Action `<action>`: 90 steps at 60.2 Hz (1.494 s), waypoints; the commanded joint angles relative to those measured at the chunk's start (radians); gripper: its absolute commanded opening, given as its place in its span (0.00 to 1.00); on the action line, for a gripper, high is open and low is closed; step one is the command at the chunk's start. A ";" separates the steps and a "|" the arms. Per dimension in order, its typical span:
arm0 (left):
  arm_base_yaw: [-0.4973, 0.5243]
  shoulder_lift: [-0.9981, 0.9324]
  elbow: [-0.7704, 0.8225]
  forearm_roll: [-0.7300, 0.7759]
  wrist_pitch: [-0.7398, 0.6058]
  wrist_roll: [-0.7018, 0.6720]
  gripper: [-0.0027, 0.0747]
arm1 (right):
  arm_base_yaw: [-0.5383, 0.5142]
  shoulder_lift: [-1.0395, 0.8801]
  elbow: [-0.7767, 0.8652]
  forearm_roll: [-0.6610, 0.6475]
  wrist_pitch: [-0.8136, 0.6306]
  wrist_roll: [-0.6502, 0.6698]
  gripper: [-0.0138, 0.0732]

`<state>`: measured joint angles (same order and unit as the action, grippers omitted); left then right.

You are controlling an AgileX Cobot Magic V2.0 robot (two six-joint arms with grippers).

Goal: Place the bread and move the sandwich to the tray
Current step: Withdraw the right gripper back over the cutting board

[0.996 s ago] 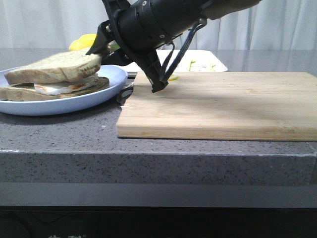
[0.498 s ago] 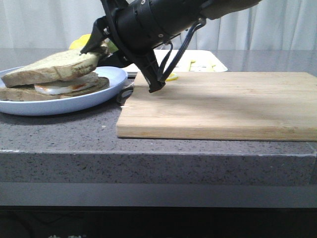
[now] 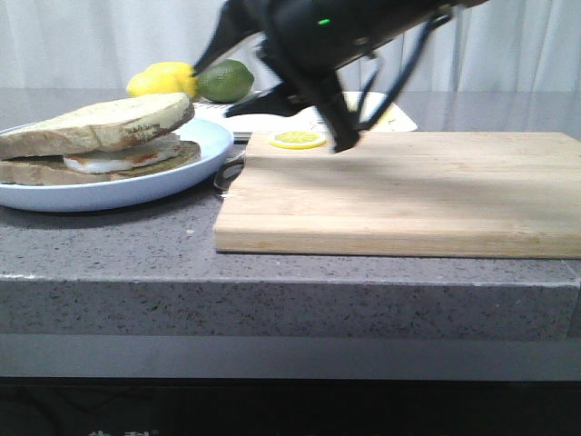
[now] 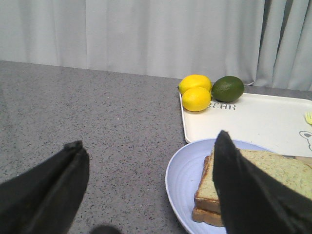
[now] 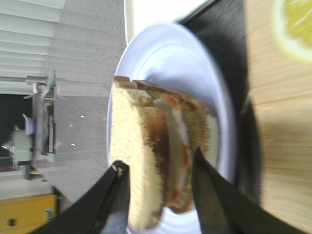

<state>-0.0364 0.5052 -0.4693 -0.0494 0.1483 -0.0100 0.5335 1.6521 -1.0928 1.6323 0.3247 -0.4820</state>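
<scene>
Backdrop: pale grey-white pleated curtain across the full rear, same curtain in left wrist view. Work surface is a dark grey speckled stone countertop with a thick front edge, lighter band under it, dark below. Light is soft and even, faint reflections on the stone. Right wrist view shows white slatted blinds and a yellow cabinet, blurred.

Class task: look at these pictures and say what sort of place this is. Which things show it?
Probably a kitchen worktop, perhaps a mock-up: a speckled grey stone counter, a wooden cutting board with a lemon slice, and an egg sandwich on a blue plate.
</scene>
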 commanded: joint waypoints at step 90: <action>0.002 0.010 -0.033 0.000 -0.079 0.002 0.70 | -0.451 -1.403 0.760 -1.365 -0.106 0.292 0.07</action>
<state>-0.0364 0.5052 -0.4693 -0.0494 0.1483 -0.0100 0.0812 0.2943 -0.3356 0.2485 0.3587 -0.1913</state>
